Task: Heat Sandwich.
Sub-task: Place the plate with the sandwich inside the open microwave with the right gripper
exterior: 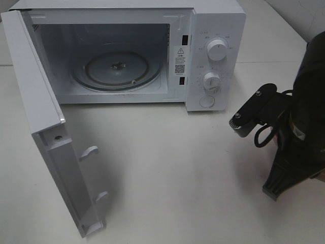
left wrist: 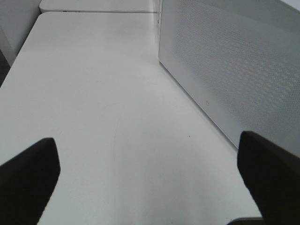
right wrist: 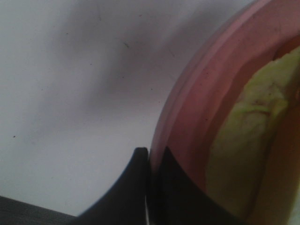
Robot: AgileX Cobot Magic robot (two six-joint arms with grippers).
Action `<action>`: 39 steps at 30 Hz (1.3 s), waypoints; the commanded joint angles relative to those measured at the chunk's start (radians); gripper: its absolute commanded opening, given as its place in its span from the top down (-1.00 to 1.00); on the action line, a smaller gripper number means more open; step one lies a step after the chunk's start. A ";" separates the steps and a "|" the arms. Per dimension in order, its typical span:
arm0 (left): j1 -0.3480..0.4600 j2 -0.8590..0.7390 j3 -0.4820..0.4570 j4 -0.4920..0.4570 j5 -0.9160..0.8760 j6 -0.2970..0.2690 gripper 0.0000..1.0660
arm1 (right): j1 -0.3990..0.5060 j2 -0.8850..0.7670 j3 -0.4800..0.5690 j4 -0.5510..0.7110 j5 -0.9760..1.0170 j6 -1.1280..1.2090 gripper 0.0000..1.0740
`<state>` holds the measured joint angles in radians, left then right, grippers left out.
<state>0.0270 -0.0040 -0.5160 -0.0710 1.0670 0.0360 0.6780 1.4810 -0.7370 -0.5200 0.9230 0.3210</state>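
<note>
Pickup step: right gripper (right wrist: 149, 187) clamped shut on plate (right wrist: 197, 108) rim, sandwich (right wrist: 248, 140) lying on that plate, seen only from the right wrist. Left gripper (left wrist: 147, 164) wide open, empty, beside open microwave door (left wrist: 234, 61). Next: lift plate level, carry it onto bare turntable (exterior: 101, 71).

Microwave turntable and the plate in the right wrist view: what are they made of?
The turntable looks like clear glass with a glossy finish: the grey cavity floor shows through it and its rim glints. The plate is pink, opaque and smooth, with a soft sheen and moulded rings. It could be plastic or glazed ceramic; the look leaves that open.
</note>
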 commanded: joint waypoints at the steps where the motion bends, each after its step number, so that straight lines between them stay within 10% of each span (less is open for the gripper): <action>1: 0.002 -0.019 0.000 -0.001 0.001 -0.005 -0.83 | 0.055 -0.058 0.031 -0.017 0.020 -0.023 1.00; 18: 0.002 -0.019 0.000 -0.001 0.001 -0.005 -0.83 | 0.257 -0.154 0.081 0.034 0.003 -0.164 0.99; 39: 0.002 -0.019 0.000 -0.001 0.001 -0.005 -0.83 | 0.262 -0.153 0.081 0.035 -0.208 -0.648 0.97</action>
<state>0.0270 -0.0040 -0.5160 -0.0710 1.0670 0.0360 0.9330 1.3340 -0.6570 -0.4610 0.7420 -0.2850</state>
